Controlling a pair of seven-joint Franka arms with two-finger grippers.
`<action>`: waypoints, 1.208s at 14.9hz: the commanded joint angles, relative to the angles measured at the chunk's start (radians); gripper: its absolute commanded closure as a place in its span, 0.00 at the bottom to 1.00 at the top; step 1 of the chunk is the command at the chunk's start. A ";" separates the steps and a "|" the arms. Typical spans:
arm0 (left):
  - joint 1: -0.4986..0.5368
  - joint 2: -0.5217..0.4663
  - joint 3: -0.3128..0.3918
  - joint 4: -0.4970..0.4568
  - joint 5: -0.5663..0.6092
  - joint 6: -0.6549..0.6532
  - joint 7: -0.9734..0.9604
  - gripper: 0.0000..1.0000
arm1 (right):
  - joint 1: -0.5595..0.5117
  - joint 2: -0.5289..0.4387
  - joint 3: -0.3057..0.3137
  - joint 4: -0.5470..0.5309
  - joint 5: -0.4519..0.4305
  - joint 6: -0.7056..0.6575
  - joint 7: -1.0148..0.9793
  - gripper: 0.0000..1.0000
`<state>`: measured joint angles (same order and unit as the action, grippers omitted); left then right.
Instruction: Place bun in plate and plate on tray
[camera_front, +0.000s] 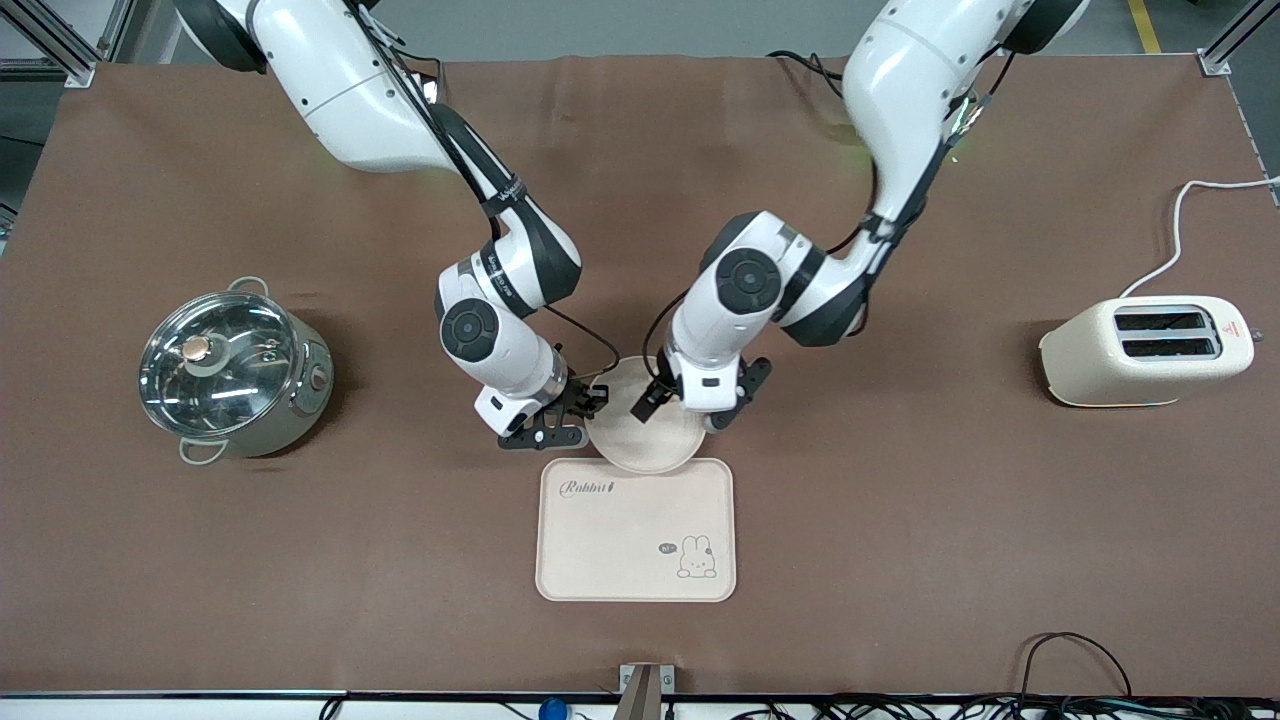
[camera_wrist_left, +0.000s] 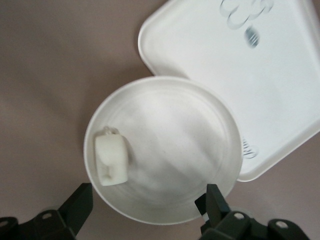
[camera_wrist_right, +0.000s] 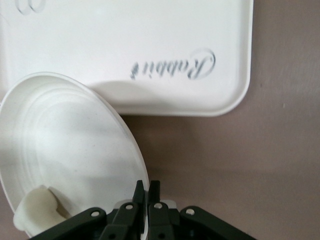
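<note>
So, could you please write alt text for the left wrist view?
A small white bun lies in a round cream plate held over a brown table, near the plate's rim. The plate's edge overlaps one side of the cream tray. The left end effector hovers open over the plate.

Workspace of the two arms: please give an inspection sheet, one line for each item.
Surface: brown table cover.
Job's things: bun lies in the plate; the plate's edge overlaps the tray, most of it off the tray.
Clutter: lidded steel pot toward the right arm's end; toaster toward the left arm's end.
Grippers: right gripper shut on the plate's rim; left gripper open over the plate.
Cables: toaster cord on the table; black wires at the table's near edge.
Surroundings: metal frame posts at the corners.
</note>
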<state>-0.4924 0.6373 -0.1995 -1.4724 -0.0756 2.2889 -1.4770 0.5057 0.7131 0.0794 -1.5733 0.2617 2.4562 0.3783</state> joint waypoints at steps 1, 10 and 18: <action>0.055 -0.131 0.005 0.012 0.004 -0.141 0.126 0.00 | -0.024 0.015 0.008 0.067 0.018 0.001 -0.007 1.00; 0.345 -0.381 0.002 0.012 0.114 -0.534 0.775 0.00 | -0.056 0.359 0.006 0.531 0.082 0.003 0.145 1.00; 0.512 -0.551 0.003 0.010 0.114 -0.736 1.128 0.00 | -0.136 0.419 0.006 0.573 0.082 0.015 0.088 1.00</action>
<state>-0.0035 0.1618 -0.1897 -1.4361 0.0212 1.6163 -0.4116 0.3997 1.1139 0.0733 -1.0296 0.3281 2.4737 0.4983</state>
